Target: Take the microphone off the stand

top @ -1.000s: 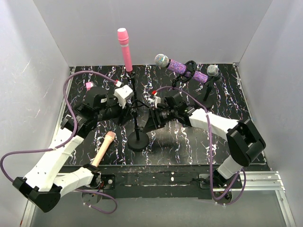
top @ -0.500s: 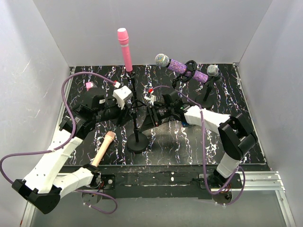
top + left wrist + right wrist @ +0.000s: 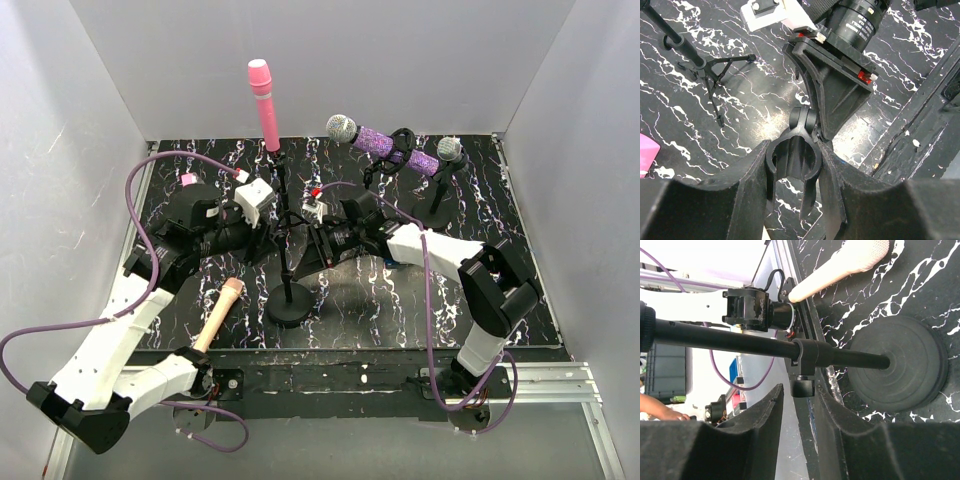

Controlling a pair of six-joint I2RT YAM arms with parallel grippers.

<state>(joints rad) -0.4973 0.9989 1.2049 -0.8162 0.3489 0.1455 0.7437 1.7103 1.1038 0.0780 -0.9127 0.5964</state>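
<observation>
With the left gripper (image 3: 795, 172) clamped on the empty clip (image 3: 790, 150) and the right gripper (image 3: 800, 395) part-open around the knob on the pole's collar, holding nothing, a skewed squeeze could topple the stand (image 3: 288, 265) onto the microphone (image 3: 220, 310) lying near its base (image 3: 900, 365).

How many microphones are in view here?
4: pink mic upright at rear centre; purple mic angled rear right; small mic beside it; beige mic lying front left. None seem hidden.
</observation>
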